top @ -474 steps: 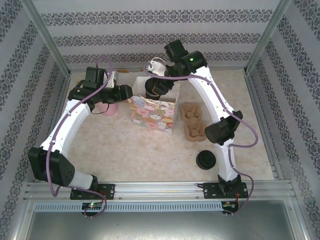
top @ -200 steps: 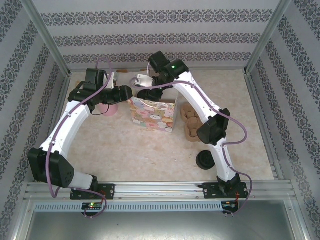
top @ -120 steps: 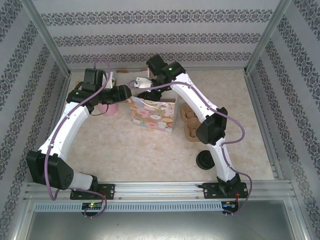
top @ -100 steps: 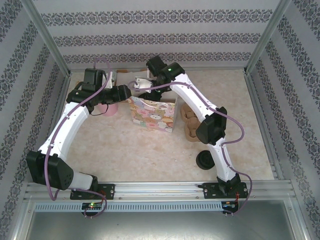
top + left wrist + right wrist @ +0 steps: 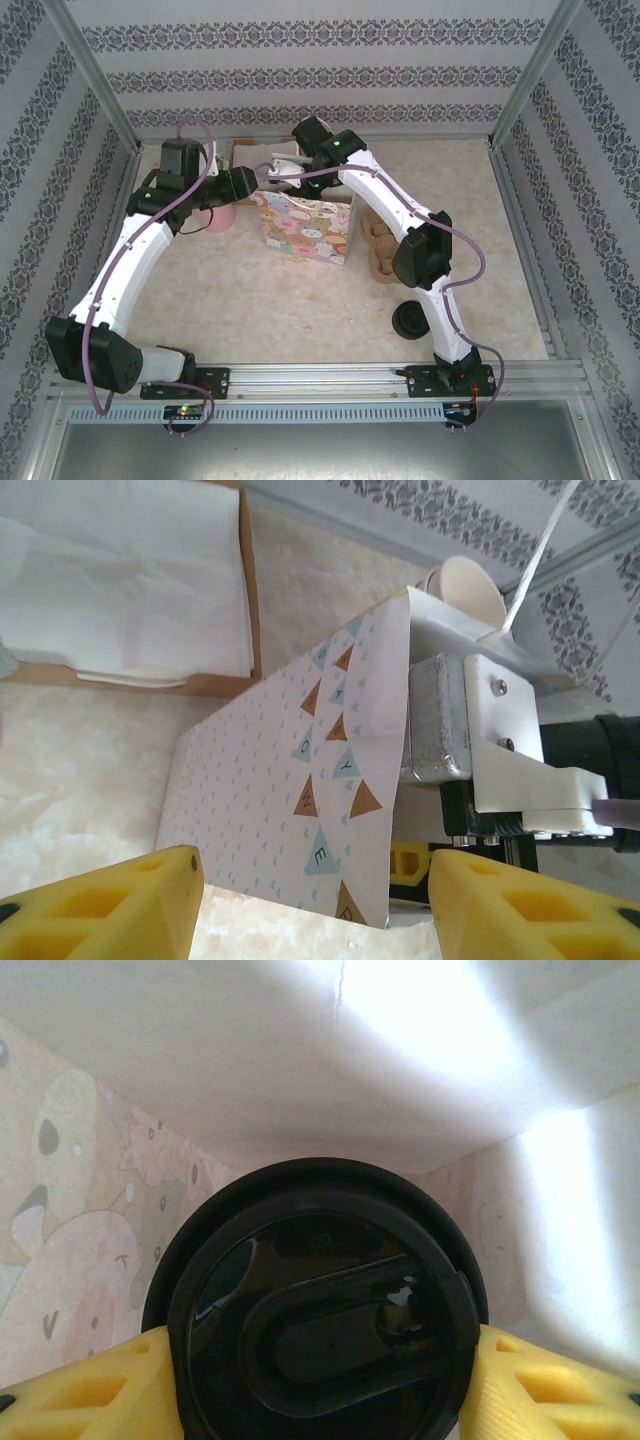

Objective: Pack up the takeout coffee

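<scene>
The takeout coffee (image 5: 320, 1345) shows its round black lid from above in the right wrist view, down inside the gift bag, whose pale inner walls (image 5: 400, 1070) surround it. My right gripper (image 5: 320, 1385) is shut on the takeout coffee, a yellow finger pressed against each side of the lid. From above, the patterned gift bag (image 5: 305, 228) stands mid-table and the right wrist (image 5: 300, 170) reaches over its open top. My left gripper (image 5: 315, 900) is open beside the bag's pennant-printed side panel (image 5: 290, 780), which rises between its spread fingers; in the top view the left gripper (image 5: 250, 182) sits at the bag's left front corner.
A cardboard box of white napkins (image 5: 130, 580) lies behind the bag. Lidless cream cups (image 5: 470, 585) stand near the back wall. A pulp cup carrier (image 5: 384, 250) lies right of the bag, partly under the right arm. Loose black lids (image 5: 410, 320) sit front right; a pink object (image 5: 215, 215) sits under the left arm.
The right arm has swung left and lowered the cup into the bag's open top. The left arm has shifted slightly left, its gripper staying at the bag's corner.
</scene>
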{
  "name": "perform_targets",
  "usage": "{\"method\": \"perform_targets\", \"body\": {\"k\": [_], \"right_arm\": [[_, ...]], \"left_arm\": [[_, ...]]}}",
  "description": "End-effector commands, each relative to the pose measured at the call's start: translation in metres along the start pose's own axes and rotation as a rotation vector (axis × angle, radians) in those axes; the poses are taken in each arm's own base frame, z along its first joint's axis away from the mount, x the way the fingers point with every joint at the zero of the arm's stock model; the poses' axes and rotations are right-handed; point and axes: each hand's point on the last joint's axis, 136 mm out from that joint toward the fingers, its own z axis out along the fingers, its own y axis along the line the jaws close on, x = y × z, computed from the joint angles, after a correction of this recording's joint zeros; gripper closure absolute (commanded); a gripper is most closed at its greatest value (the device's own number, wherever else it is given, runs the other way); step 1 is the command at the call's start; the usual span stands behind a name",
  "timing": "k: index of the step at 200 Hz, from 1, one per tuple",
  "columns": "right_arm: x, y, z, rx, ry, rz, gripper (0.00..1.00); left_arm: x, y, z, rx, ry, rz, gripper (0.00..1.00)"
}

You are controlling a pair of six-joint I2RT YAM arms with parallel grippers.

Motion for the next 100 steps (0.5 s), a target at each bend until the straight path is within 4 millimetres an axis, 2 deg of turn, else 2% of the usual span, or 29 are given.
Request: {"method": "perform_targets", "body": {"k": [1, 61, 100], "right_arm": [[-0.002, -0.003, 0.005, -0.013, -0.025, 0.025, 0.53], [0.012, 0.000, 0.022, -0.032, 0.015, 0.049, 0.54], [0.022, 0.006, 0.036, -0.053, 0.047, 0.059, 0.55]], "left_arm": [[-0.015, 0.007, -0.009, -0.023, -0.114, -0.024, 0.39], [0.006, 0.034, 0.007, -0.077, -0.095, -0.141, 0.55], [0.020, 0.042, 0.018, -0.086, -0.052, -0.165, 0.59]]}}
